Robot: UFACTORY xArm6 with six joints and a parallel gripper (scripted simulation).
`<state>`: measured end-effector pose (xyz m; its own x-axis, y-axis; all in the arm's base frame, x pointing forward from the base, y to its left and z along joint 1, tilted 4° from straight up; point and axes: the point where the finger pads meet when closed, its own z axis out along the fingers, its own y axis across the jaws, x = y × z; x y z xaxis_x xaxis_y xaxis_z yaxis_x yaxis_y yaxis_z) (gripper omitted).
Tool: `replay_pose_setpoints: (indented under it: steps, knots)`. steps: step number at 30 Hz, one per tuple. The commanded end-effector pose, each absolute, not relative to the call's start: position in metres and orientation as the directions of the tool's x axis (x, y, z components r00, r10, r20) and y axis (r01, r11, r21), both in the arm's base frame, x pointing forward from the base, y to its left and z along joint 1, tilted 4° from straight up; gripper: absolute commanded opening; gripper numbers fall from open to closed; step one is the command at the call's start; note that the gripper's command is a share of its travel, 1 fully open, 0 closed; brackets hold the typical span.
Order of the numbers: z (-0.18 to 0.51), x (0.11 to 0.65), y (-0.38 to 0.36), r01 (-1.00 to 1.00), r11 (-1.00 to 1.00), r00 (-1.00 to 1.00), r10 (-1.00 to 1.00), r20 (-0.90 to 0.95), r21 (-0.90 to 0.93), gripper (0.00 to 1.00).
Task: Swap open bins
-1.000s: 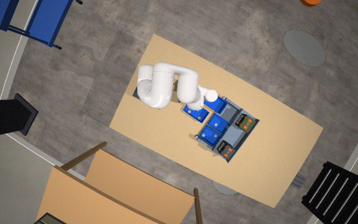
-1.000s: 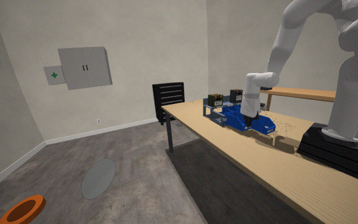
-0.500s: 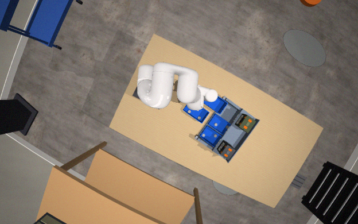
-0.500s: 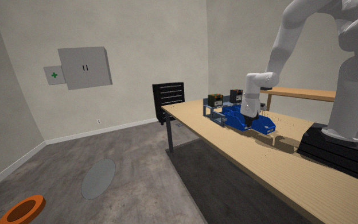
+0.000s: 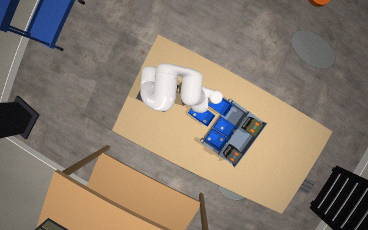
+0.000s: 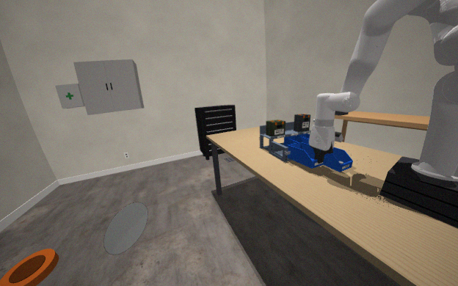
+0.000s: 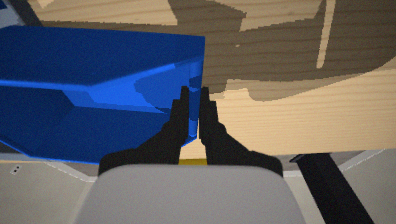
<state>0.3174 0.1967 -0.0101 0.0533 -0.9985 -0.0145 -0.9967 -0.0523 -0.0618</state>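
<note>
Along the pale bench's long edge, removal was underway — your claw pinched the empty bin's front wall; next came drawing it clear, level.

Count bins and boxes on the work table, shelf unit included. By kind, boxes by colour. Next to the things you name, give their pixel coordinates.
Blue open bins (image 5: 221, 108) (image 6: 302, 157) (image 7: 115, 49): 4
Olive-green box (image 5: 255, 127) (image 6: 273, 129): 1
Dark grey box (image 5: 234, 156) (image 6: 299, 123): 1
Total: 6
</note>
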Motion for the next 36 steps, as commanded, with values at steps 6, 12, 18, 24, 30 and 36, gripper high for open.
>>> replay_pose_setpoints:
  steps: [6,12,18,24,30,36]
  knots:
    - [-0.01,0.308,0.197,-0.997,-0.052,0.053,-0.998,-0.016,-0.065,0.0]
    - [-0.01,0.299,0.196,-0.997,-0.052,0.053,-0.998,-0.016,-0.065,0.0]
    - [-0.011,0.294,0.196,-0.997,-0.052,0.053,-0.998,-0.016,-0.065,0.0]
    - [-0.011,0.292,0.196,-0.997,-0.052,0.053,-0.998,-0.016,-0.065,0.0]
    - [-0.011,0.291,0.196,-0.997,-0.052,0.053,-0.998,-0.016,-0.065,0.0]
    - [-0.011,0.291,0.196,-0.997,-0.052,0.053,-0.998,-0.016,-0.065,0.0]
